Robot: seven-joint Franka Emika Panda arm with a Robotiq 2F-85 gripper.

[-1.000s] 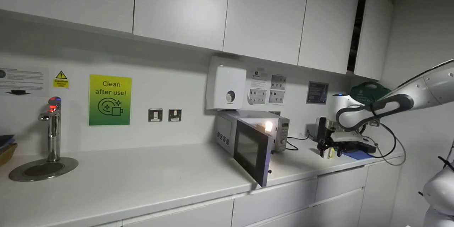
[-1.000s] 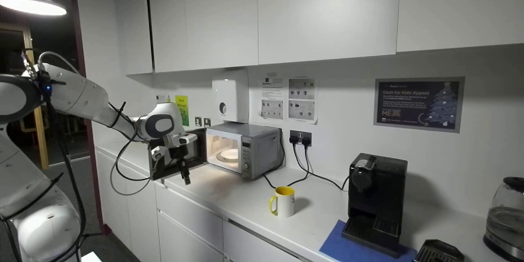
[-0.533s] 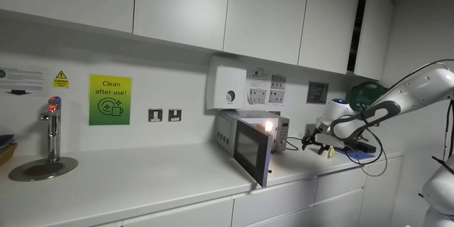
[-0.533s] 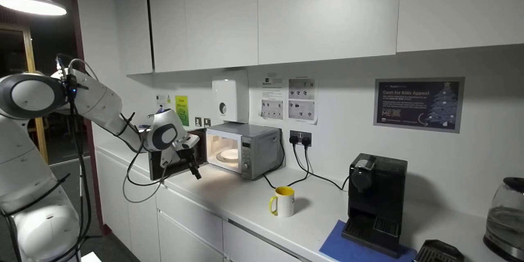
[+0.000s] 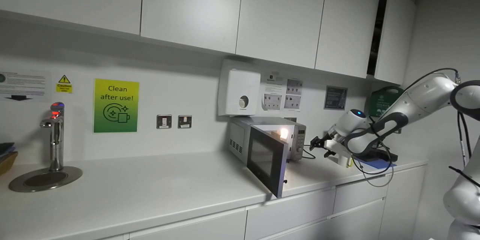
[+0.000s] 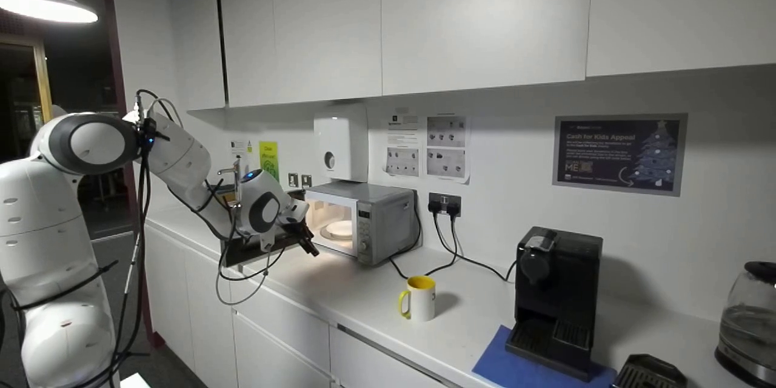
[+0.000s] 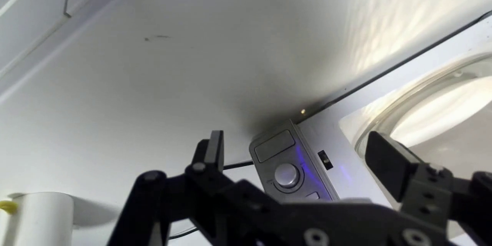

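My gripper (image 7: 296,150) is open and empty. Its two black fingers are spread wide in the wrist view. In both exterior views the gripper (image 5: 320,149) (image 6: 310,248) hangs above the counter, tilted towards the open front of a silver microwave (image 6: 391,224) and apart from it. In the wrist view the microwave's control panel with a round knob (image 7: 286,175) shows between the fingers. A white plate (image 6: 341,230) (image 7: 442,117) lies inside on the glass turntable, and shows behind the right finger. A white mug with yellow inside and handle (image 6: 422,306) stands upright on the counter.
The microwave door (image 5: 266,161) stands open and juts over the counter edge. A black coffee machine (image 6: 558,291) stands on a blue mat (image 6: 494,357), with a glass jug (image 6: 749,327) nearby. Wall cabinets (image 6: 479,18) hang above. Cables (image 6: 454,254) run along the counter.
The arm has moved forward along the counter, and the gripper has tilted from pointing down to facing the microwave. The microwave, its door and the mug have not moved.
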